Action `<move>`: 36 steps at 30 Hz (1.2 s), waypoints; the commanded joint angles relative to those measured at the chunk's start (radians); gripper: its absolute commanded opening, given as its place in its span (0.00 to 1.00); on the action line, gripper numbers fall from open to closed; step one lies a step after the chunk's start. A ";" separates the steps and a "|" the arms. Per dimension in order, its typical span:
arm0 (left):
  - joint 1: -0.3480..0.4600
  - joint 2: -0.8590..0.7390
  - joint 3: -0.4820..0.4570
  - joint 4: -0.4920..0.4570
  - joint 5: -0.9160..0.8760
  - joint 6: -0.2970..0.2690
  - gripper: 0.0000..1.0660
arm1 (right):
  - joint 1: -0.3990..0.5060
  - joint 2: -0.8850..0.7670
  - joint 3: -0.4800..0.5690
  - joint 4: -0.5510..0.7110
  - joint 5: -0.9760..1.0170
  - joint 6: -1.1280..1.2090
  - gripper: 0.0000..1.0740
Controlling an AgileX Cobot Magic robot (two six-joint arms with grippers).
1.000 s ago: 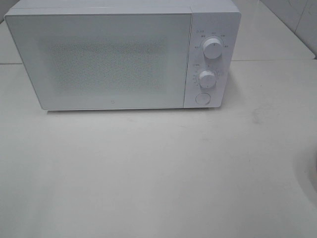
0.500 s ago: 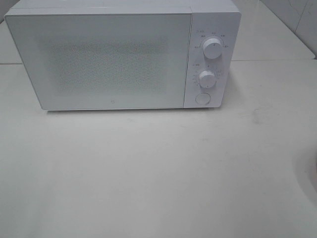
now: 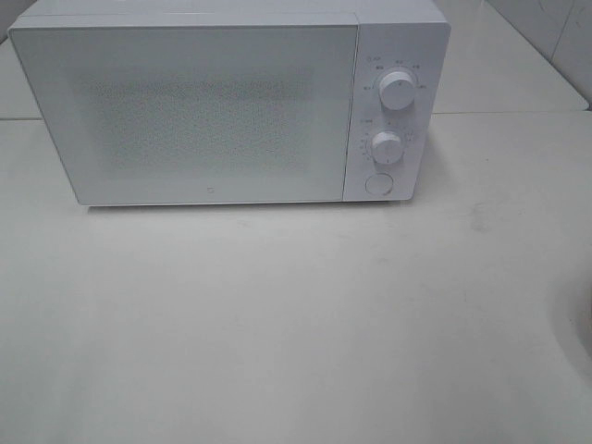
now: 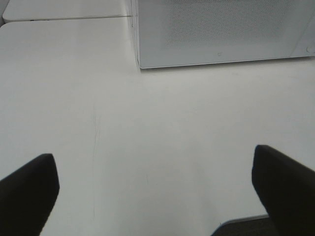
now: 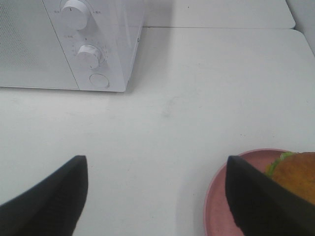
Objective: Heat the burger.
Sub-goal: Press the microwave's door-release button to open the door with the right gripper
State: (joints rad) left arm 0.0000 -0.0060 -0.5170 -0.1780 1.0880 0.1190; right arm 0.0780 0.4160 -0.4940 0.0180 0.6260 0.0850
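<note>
A white microwave (image 3: 231, 102) stands at the back of the white table with its door shut; its front also shows in the left wrist view (image 4: 221, 32) and its knob side in the right wrist view (image 5: 74, 42). The burger (image 5: 295, 174), golden bun over green lettuce, sits on a pink plate (image 5: 221, 196) in the right wrist view only, partly behind one black finger (image 5: 261, 199). My right gripper (image 5: 155, 196) hangs open above the table beside the plate, holding nothing. My left gripper (image 4: 155, 189) is open over bare table in front of the microwave.
The microwave panel carries two round knobs (image 3: 396, 90) (image 3: 387, 146) and a round door button (image 3: 377, 183). A seam between table sections (image 3: 509, 113) runs behind the microwave. White tabletop (image 3: 277, 314) spreads in front of it.
</note>
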 commanded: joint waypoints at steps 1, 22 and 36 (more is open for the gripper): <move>-0.002 -0.016 0.000 -0.003 -0.015 0.002 0.94 | -0.005 0.036 0.012 0.004 -0.064 0.003 0.70; -0.002 -0.016 0.000 -0.003 -0.015 0.002 0.94 | -0.005 0.418 0.026 0.000 -0.481 0.003 0.70; -0.002 -0.016 0.000 -0.003 -0.015 0.002 0.94 | -0.005 0.633 0.153 0.004 -0.958 0.003 0.70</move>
State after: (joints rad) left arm 0.0000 -0.0060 -0.5170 -0.1780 1.0880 0.1190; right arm 0.0780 1.0510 -0.3440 0.0190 -0.2980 0.0850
